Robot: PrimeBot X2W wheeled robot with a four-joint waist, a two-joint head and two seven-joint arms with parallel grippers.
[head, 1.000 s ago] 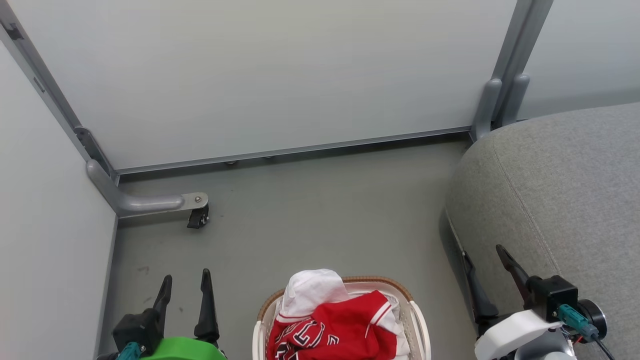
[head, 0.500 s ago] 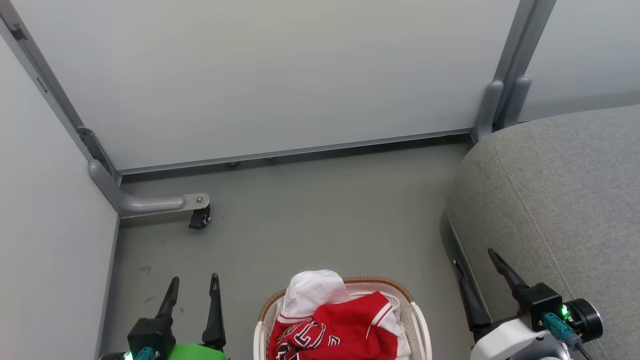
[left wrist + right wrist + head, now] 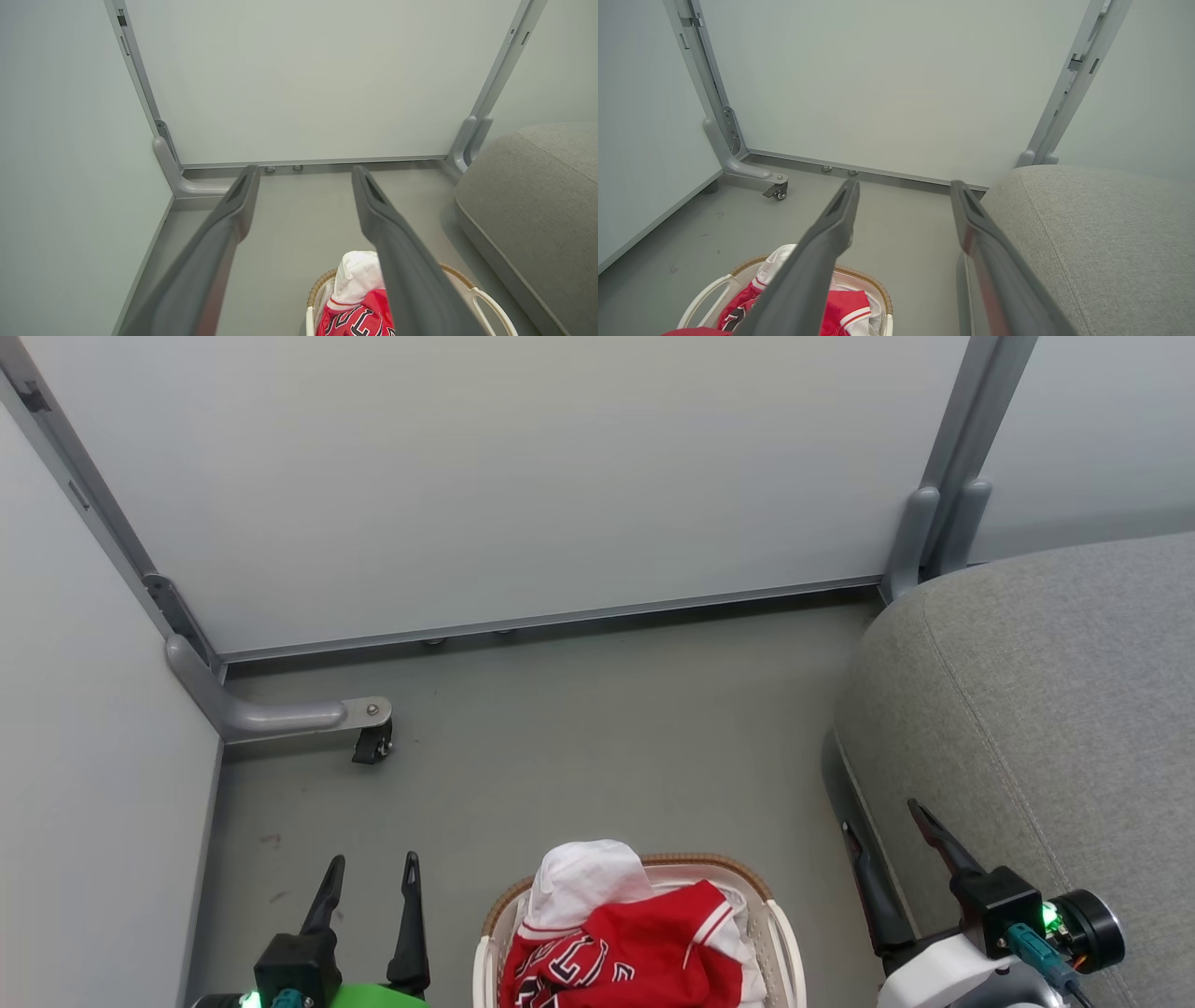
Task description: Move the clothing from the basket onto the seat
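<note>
Left gripper (image 3: 373, 859) spread wide, empty, pointing far, left of basket (image 3: 700, 861) | right gripper (image 3: 879, 817) wide, empty, beside seat (image 3: 1046, 709) edge | basket holds heaped red clothing (image 3: 644, 947)

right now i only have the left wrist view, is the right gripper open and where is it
Observer: The right gripper is open and empty, at the edge of the seat, right of the basket.
Operator: is my left gripper over the basket
Observer: No. The head view shows the left gripper open over the floor, left of the basket and apart from it.
Operator: anything on the floor past my left finger
Observer: A small black caster under the partition foot, beyond the left gripper.
</note>
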